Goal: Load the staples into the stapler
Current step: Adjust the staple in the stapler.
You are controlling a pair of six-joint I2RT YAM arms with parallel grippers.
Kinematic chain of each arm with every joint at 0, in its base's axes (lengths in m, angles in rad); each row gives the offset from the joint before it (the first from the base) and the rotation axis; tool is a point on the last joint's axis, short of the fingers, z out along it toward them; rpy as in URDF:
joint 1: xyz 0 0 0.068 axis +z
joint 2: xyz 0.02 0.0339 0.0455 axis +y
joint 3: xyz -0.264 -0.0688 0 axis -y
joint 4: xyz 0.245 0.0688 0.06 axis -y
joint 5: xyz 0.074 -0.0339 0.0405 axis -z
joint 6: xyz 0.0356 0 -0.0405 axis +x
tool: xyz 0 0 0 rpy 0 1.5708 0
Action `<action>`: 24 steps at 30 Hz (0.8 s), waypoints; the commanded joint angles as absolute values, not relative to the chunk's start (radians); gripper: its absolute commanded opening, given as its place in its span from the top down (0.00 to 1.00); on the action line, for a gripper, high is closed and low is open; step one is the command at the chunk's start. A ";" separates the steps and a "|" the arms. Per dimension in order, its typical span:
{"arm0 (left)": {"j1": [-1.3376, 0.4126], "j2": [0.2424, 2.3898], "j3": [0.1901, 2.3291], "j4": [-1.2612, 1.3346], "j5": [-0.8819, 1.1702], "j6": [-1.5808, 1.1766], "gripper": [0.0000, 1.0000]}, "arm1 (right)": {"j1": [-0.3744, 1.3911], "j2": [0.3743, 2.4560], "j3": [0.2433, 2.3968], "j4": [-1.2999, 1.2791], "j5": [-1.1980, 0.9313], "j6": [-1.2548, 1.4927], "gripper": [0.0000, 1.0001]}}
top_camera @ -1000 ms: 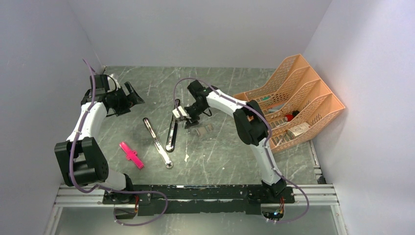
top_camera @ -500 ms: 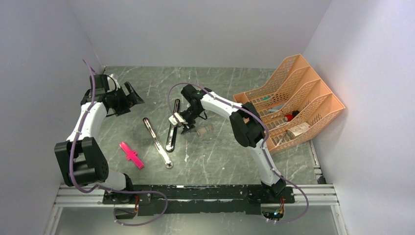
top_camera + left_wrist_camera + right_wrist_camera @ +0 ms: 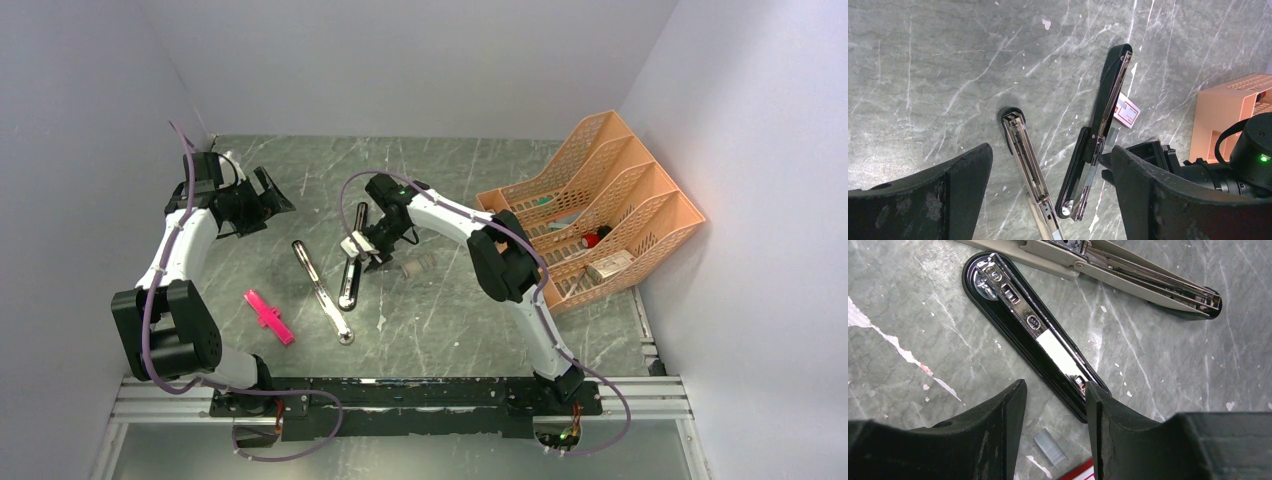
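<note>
The right end effector [image 3: 362, 250] hangs low over the stapler [image 3: 351, 268], its two fingers [image 3: 993, 435] apart and clamped on nothing. The stapler is swung open and lies flat in one long line on the tabletop [image 3: 450, 170]. In the right wrist view its black base with the chrome plate runs away from the gap between the fingers, its nearer end just under that gap. A short strip of the staples [image 3: 1050, 446] lies on the tabletop between the same two fingers, closer to the wrist than the stapler's end and just apart from it. The staple box [image 3: 1127, 111] (red-and-white label up) sits just beside the stapler, close under this end effector.

A silver-grey stapler [image 3: 320, 290], also opened out, lies to the left of the right end effector, beyond the black one, near it but apart.

The left end effector [image 3: 272, 198] is held high and well apart from the stapler, its fingers spread wide and empty; in its wrist view both staplers show on the tabletop in the gap between them. A pink cross-shaped piece [image 3: 268, 316] lies nearer the arm bases than this end effector. An orange file rack [image 3: 600, 200] stands well to the right of the right end effector.
</note>
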State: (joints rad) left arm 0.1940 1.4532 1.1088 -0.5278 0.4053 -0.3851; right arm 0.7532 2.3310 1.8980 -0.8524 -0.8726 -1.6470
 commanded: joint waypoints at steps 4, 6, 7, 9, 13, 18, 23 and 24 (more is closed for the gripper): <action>0.205 1.452 1.110 -0.513 0.430 -0.377 0.08 | 0.762 2.337 1.918 -0.827 -0.870 -1.631 0.50; 0.205 1.452 1.111 -0.513 0.430 -0.377 0.08 | 0.763 2.341 1.917 -0.829 -0.867 -1.632 0.50; 0.204 1.453 1.111 -0.513 0.430 -0.377 0.08 | 0.765 2.343 1.919 -0.831 -0.866 -1.630 0.50; 0.204 1.452 1.110 -0.512 0.432 -0.377 0.08 | 0.768 2.349 1.922 -0.841 -0.865 -1.629 0.50; 0.205 1.452 1.111 -0.513 0.432 -0.377 0.08 | 0.774 2.358 1.921 -0.853 -0.861 -1.632 0.51; 0.204 1.453 1.112 -0.514 0.434 -0.377 0.08 | 0.779 2.364 1.917 -0.864 -0.856 -1.633 0.51; 0.205 1.452 1.112 -0.514 0.435 -0.377 0.08 | 0.786 2.362 1.906 -0.878 -0.846 -1.633 0.52; 0.205 1.451 1.112 -0.514 0.435 -0.377 0.08 | 0.788 2.363 1.905 -0.884 -0.844 -1.635 0.52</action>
